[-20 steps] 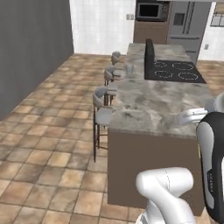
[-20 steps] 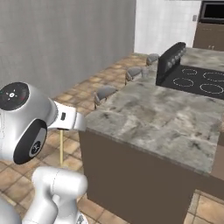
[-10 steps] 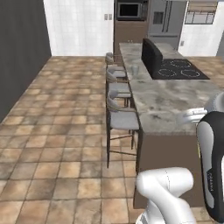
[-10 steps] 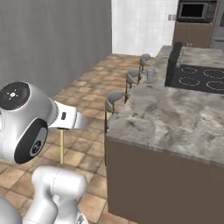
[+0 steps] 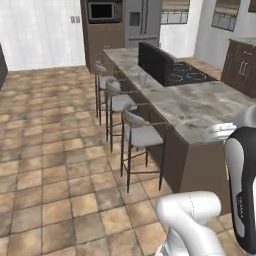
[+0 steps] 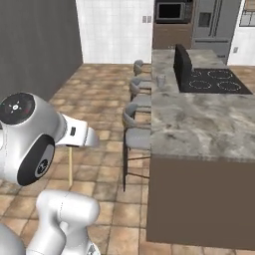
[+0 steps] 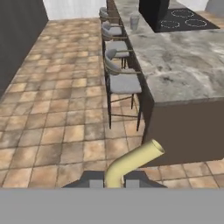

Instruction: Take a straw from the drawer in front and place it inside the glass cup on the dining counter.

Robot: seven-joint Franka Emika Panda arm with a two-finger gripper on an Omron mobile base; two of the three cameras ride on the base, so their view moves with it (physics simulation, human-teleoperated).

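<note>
My gripper point(image 7: 113, 183) is shut on the straw point(image 7: 133, 161), a yellowish-tan stick slanting up to the right from between the finger tips. In the right base view the straw point(image 6: 70, 167) hangs below my hand as a thin vertical line over the floor. The glass cup point(image 5: 142, 78) stands far off on the dining counter point(image 5: 200, 105), near its stool-side edge beside the black block. It also appears as a small grey tumbler point(image 6: 161, 80) and at the top of the hand view point(image 7: 134, 22). The drawer is out of view.
Three grey stools point(image 5: 140, 132) line the counter's left side. A black stovetop point(image 6: 209, 82) and a tall black block point(image 5: 155, 62) sit on the counter's far part. Tiled floor point(image 5: 55, 150) lies open to the left. A fridge and microwave stand at the back.
The whole scene has shifted in both base views: the base has swung round, so the counter and stools now lie ahead to the right. The straw stays in the gripper.
</note>
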